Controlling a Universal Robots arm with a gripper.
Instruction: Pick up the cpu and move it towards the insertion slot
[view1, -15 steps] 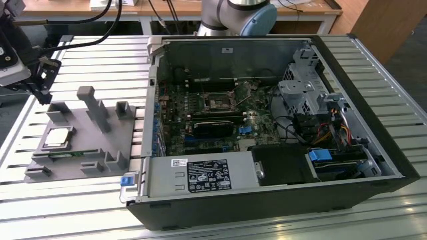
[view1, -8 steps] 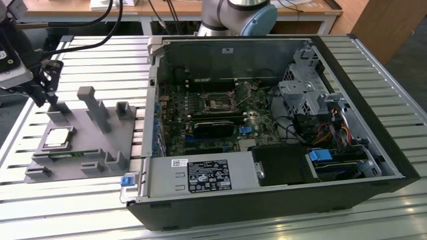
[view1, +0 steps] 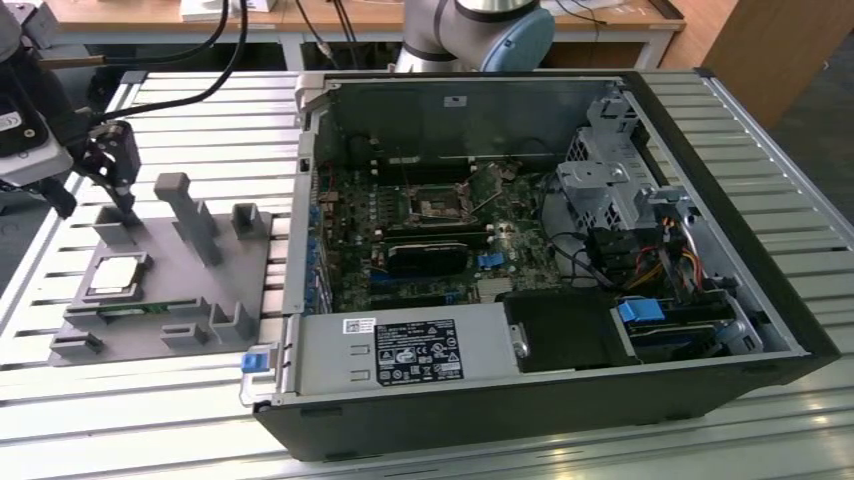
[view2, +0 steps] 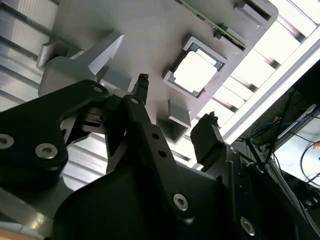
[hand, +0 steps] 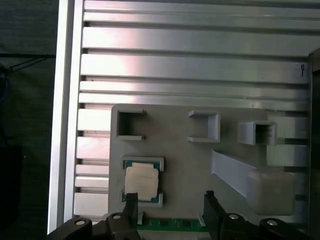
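The cpu (view1: 118, 272), a small silvery-white square, lies flat in a framed recess of the grey plastic fixture (view1: 187, 300) at the exterior view's left. My gripper (view1: 96, 208) hangs above the fixture's far end, open and empty, apart from the cpu. In both wrist views the black fingers (hand: 210, 202) (view2: 207, 131) stand wide, with the cpu (hand: 141, 181) (view2: 195, 71) close to one finger and offset from the gripper's (hand: 170, 204) (view2: 175, 107) centre. The insertion slot (view1: 438, 207), a silver-framed square socket, sits on the motherboard inside the open computer case.
The black computer case (view1: 747, 230) lies open on the slatted aluminium table (view1: 187, 100), its wall right beside the fixture. Upright grey posts (view1: 187, 215) rise from the fixture. A thin green circuit strip (view1: 134, 308) lies next to the cpu. Cables (view1: 214, 70) trail at the back.
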